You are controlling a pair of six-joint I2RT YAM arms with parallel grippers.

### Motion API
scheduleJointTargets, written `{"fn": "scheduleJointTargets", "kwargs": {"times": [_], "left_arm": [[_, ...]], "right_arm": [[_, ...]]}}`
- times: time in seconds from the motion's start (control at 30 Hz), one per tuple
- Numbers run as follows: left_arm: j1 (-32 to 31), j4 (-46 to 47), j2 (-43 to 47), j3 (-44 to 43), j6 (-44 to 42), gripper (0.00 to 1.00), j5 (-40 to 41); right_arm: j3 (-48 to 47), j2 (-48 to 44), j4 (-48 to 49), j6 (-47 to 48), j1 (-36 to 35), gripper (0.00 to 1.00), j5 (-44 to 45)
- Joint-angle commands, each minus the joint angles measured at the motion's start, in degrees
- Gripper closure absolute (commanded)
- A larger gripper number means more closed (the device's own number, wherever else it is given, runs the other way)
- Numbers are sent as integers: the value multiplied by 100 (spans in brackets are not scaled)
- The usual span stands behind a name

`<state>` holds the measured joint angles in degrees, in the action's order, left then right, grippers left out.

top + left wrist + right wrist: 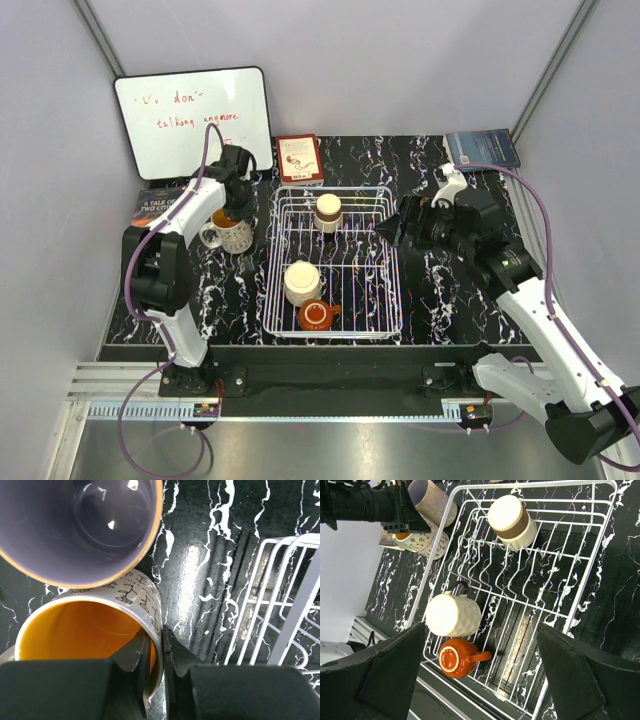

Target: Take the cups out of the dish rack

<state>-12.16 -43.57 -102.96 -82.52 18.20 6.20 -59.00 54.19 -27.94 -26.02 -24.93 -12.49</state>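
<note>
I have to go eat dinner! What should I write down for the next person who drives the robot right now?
Left gripper: shut on the rim of the patterned mug with the yellow inside, left of the dish rack.
Right gripper: open, holding nothing, hovering at the rack's right side.
Done: two mugs are out, the patterned one and a purple-grey-inside mug beside it.
Left: three mugs in the rack: brown-banded cream mug at the far end, cream mug and orange-red mug at the near end.
</note>
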Motion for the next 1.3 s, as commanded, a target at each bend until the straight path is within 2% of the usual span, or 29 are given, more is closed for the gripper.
{"fn": "scheduleJointTargets", "kwargs": {"times": [0.0,0.27,0.37,0.4,0.53,0.73,0.83,0.87,1.07,1.27], "left_arm": [[65,305,-14,-151,-106,100,-22],[65,349,-128,34,0,100,13],[65,341,-58,78,35,91,66],[65,332,-32,78,44,84,83],[65,279,109,43,52,74,110],[65,261,302,148,105,66,145],[65,200,539,131,149,57,285],[65,183,696,122,158,50,338],[56,-107,1320,-194,228,35,786],[-40,-257,2191,-212,509,31,1208]], "right_arm": [[-217,30,8,150,-82,0,177],[-191,74,-1,150,-82,0,186],[-191,109,-1,141,-82,0,186],[-191,109,-1,150,-82,0,194],[-208,153,-1,159,-82,0,195],[-252,205,8,150,-82,0,194],[-261,223,8,115,-82,0,151],[-270,232,8,106,-82,0,133],[-375,355,8,88,-91,0,89],[-419,495,-35,176,-126,0,-8]]}}
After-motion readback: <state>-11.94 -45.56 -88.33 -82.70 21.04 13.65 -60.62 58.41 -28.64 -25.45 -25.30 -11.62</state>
